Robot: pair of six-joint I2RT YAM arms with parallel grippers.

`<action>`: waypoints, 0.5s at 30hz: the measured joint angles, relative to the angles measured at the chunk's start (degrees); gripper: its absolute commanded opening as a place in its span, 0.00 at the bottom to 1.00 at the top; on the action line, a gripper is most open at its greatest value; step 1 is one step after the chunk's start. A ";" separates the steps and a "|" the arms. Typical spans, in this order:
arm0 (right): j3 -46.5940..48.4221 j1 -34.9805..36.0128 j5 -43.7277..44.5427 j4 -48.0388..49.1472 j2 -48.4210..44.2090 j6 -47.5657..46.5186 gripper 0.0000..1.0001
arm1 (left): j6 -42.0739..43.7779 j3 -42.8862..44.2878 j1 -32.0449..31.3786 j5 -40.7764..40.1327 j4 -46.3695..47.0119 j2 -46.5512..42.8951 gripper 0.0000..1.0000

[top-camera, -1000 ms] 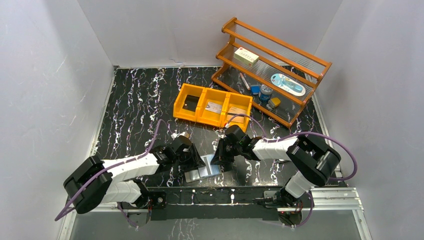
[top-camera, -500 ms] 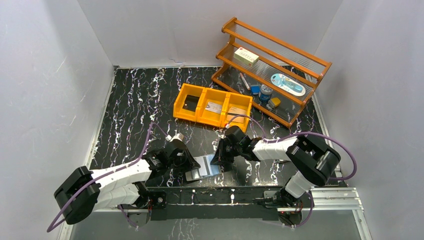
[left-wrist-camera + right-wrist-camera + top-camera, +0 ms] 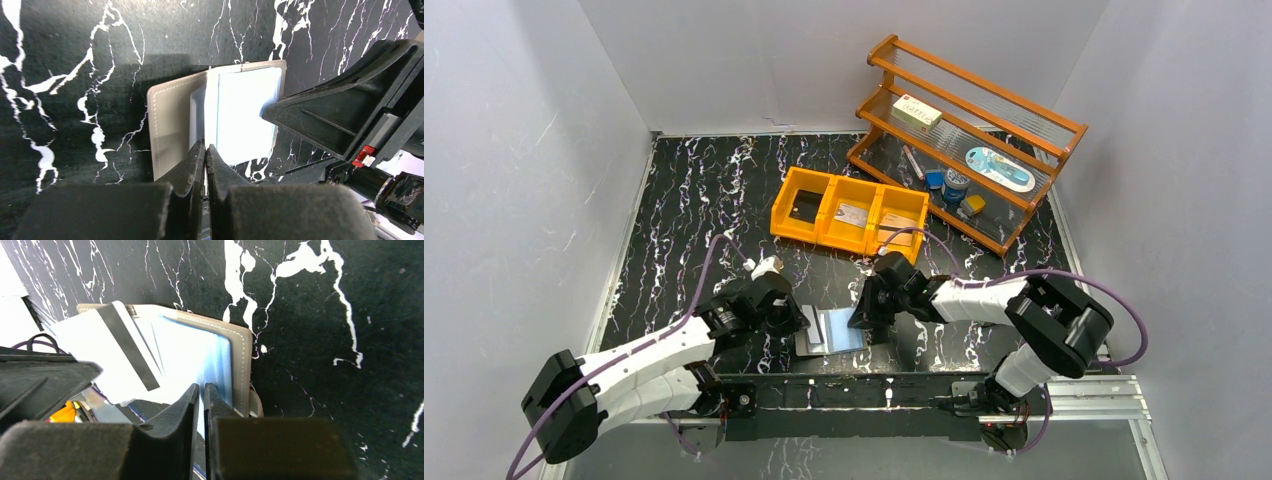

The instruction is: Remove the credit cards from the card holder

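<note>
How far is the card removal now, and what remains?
Done: three cards lie in the orange bin. In hand: the left gripper pinches a striped card at the open card holder, which the right gripper presses down. Left: free it, bin it; further cards inside cannot be seen.

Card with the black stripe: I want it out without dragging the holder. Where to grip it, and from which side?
Pinch the striped card across its flat faces at the end overhanging the card holder, coming from the side of the left gripper: it is thin, and that end seems free of the slots.
</note>
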 measured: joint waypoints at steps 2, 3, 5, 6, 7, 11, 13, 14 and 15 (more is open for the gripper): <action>0.39 0.00 0.59 -1.29 -0.59 -0.42 0.32 | 1.27 0.92 0.00 -1.25 -1.86 -1.22 0.00; 0.79 -0.02 1.16 -2.45 -1.05 -0.81 0.37 | 1.73 1.22 0.00 -1.62 -2.40 -1.57 0.00; 1.88 -0.02 2.64 -5.07 -2.14 -1.79 0.38 | 2.86 1.99 0.00 -2.23 -3.54 -1.90 0.00; 3.17 -0.04 4.31 -8.04 -3.21 -3.02 0.39 | 3.37 2.36 0.00 -2.38 -3.98 -1.90 0.00; 3.34 -0.04 4.59 -8.33 -3.34 -3.10 0.39 | 3.82 2.67 0.00 -2.54 -4.35 -1.88 0.00; 5.73 -0.07 6.29 -12.13 -5.55 -5.16 0.34 | 5.38 3.43 0.00 -2.89 -4.94 -1.88 0.00; 6.12 -0.04 5.84 -11.96 -6.73 -6.01 0.31 | 5.99 3.54 0.00 -2.97 -4.94 -1.88 0.00; 6.19 0.00 5.51 -11.65 -6.99 -6.14 0.31 | 6.25 3.56 0.00 -2.97 -4.92 -1.88 0.00; 6.21 0.09 4.61 -10.91 -7.08 -6.25 0.31 | 6.49 3.61 0.00 -2.97 -4.94 -1.88 0.00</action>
